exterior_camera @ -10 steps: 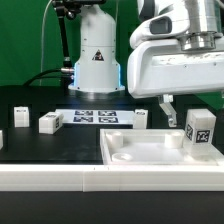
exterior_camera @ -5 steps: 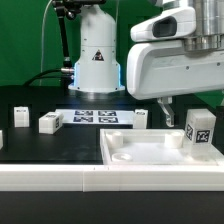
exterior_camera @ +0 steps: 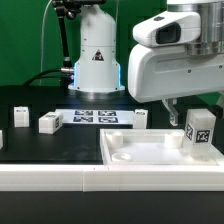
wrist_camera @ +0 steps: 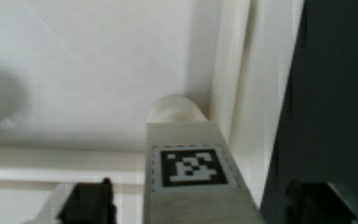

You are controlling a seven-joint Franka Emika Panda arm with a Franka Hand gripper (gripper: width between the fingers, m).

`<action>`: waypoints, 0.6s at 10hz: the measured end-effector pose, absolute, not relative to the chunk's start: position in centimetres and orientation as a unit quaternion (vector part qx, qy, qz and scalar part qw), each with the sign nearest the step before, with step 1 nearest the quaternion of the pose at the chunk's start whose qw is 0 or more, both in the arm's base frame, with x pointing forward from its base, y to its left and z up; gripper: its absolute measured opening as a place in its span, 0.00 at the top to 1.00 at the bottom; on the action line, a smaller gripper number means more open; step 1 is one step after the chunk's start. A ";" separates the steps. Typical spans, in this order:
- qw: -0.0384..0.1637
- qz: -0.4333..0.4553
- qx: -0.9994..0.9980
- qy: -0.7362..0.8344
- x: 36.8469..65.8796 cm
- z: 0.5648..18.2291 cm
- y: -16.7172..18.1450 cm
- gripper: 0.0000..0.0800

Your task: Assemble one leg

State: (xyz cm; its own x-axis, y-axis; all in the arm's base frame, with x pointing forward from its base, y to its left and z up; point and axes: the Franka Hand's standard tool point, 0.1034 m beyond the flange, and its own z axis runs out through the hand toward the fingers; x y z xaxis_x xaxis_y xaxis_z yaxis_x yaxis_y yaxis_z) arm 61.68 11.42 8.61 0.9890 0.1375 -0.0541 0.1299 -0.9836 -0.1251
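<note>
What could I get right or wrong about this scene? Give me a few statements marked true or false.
1. A leg with a black-and-white tag stands upright on the white panel. True.
2. The end effector is clamped on that leg. False: in the wrist view its fingers stand apart on either side of the leg, with gaps showing.
3. Several small white blocks lie on the black table. True.
4. The marker board lies on the white panel. False: it lies flat on the black table, beyond the panel.
</note>
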 end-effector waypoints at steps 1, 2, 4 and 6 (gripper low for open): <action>0.060 0.031 -0.995 -0.067 61.7 8.6 11.3 0.54; 0.060 0.031 -0.995 -0.067 61.7 8.6 11.3 0.64; 0.060 0.032 -0.996 -0.056 61.7 8.6 11.3 0.64; 0.057 0.026 -0.998 0.023 61.5 8.5 11.5 0.64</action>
State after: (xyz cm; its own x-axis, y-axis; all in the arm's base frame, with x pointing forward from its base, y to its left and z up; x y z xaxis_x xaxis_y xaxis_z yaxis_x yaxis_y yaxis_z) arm 61.54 11.49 8.47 0.9977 -0.0423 -0.0537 -0.0482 -0.9924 -0.1134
